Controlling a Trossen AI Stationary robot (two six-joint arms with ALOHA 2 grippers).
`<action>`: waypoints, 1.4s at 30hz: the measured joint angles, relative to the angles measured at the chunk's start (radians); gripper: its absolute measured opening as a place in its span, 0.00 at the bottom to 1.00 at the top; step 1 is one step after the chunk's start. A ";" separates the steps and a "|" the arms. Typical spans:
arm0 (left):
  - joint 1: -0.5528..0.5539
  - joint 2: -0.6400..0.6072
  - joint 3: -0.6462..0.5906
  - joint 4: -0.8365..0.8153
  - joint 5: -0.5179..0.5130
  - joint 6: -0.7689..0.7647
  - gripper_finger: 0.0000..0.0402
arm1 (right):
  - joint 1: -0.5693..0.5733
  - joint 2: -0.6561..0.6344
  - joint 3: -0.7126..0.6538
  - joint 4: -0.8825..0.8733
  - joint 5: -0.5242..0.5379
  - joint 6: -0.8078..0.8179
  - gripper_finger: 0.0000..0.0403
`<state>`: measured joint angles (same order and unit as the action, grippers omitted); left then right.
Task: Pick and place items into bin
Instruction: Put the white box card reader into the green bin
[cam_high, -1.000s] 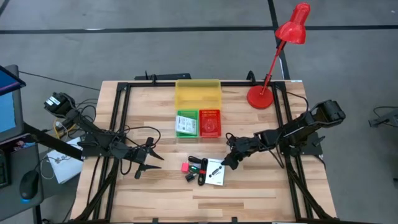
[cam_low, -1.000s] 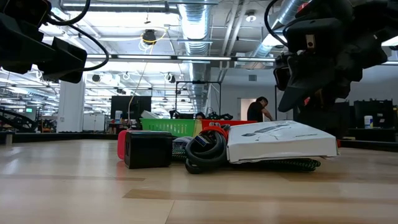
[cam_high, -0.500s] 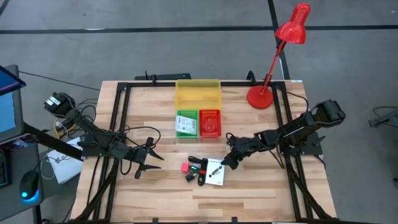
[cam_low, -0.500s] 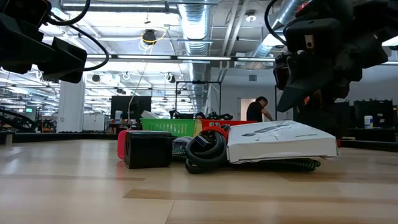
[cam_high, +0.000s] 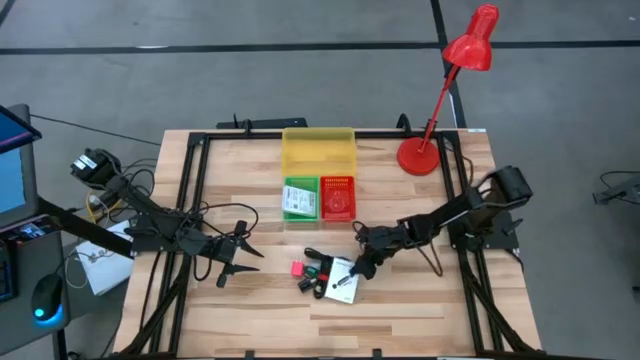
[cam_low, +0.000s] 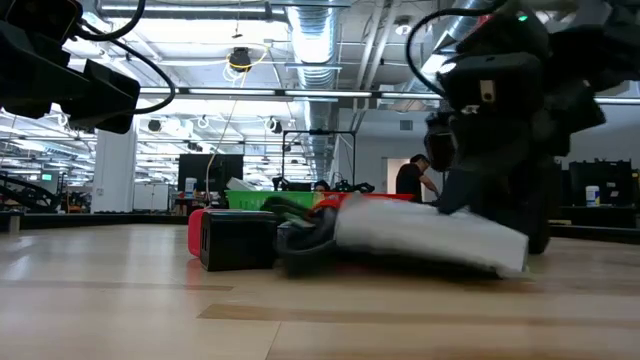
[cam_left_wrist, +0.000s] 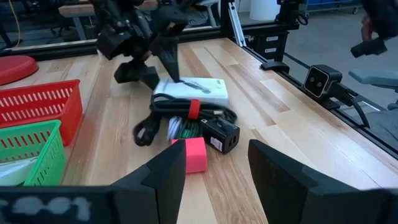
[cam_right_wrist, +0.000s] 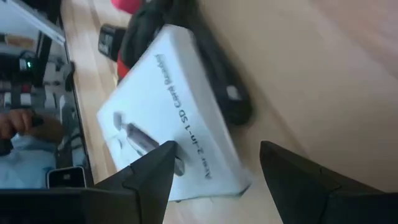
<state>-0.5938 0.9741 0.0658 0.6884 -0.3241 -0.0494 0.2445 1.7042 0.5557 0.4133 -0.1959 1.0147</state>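
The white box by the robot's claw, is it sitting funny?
Yes. The white box is tipped, one end propped on the black cable bundle and the other slanting down to the table. The right end effector is open right beside it.

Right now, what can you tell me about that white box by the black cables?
The white box is a flat, rectangular carton, cardboard by its look, with black lettering and a dark picture printed on top. It sits tilted, one end propped on the coiled black cables and the other down on the wooden table. A black block and a pink block lie close by. The right end effector is open right at its edge; whether it touches is unclear.
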 joint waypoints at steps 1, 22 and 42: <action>0.000 0.000 0.000 0.000 0.000 0.000 0.42 | -0.003 0.024 0.016 0.008 -0.019 -0.012 0.57; 0.000 0.000 0.000 -0.002 0.000 0.000 0.42 | -0.051 0.023 0.077 -0.035 -0.103 -0.086 0.04; 0.000 0.000 0.000 -0.002 0.000 -0.008 0.42 | -0.055 -0.206 0.075 -0.144 -0.085 -0.126 0.04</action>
<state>-0.5938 0.9741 0.0658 0.6865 -0.3241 -0.0574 0.1899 1.4983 0.6308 0.2689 -0.2812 0.8885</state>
